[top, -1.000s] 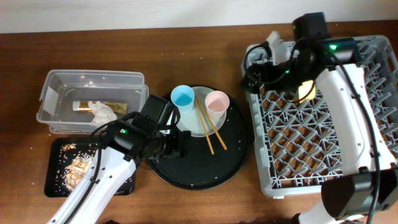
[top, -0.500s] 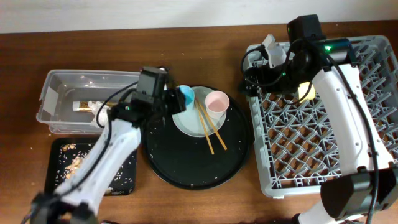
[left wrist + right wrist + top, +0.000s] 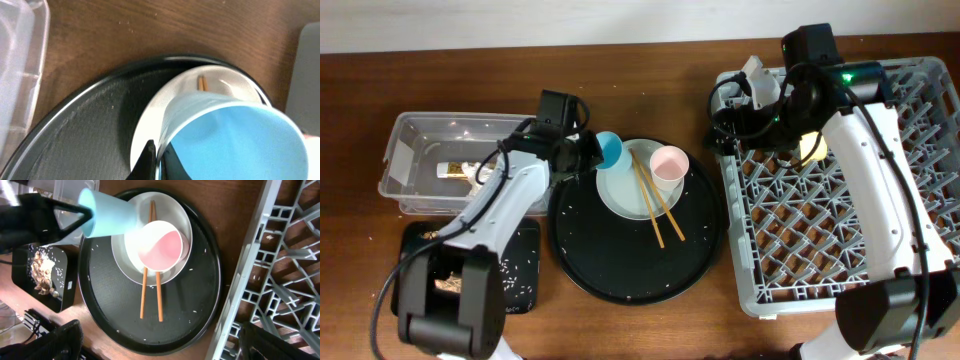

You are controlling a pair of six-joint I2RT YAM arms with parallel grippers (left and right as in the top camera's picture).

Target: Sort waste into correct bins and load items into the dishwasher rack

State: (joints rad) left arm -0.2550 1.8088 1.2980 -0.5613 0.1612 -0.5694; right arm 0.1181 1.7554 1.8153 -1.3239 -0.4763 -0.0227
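Observation:
My left gripper (image 3: 583, 156) (image 3: 160, 162) is shut on the rim of the light blue cup (image 3: 609, 150) (image 3: 235, 140), one finger inside and one outside. The cup (image 3: 107, 215) leans over the left edge of the white plate (image 3: 625, 190). A pink cup (image 3: 669, 162) (image 3: 160, 247) and two chopsticks (image 3: 656, 205) (image 3: 150, 295) rest on that plate. My right gripper (image 3: 728, 112) (image 3: 172, 345) hangs open and holds nothing, over the left edge of the grey dishwasher rack (image 3: 840, 210). A yellow bowl (image 3: 810, 149) sits in the rack, half hidden by the right arm.
The plate lies on a round black tray (image 3: 630, 265). The clear tub (image 3: 420, 135) at the left holds a wrapper strip (image 3: 450, 170) and a white napkin (image 3: 482, 175). The small black tray (image 3: 520, 280) in front of it holds food scraps (image 3: 40, 270).
My left arm swung from the front of the round tray up to the blue cup and shut on its rim, tilting the cup. The right arm stayed almost still.

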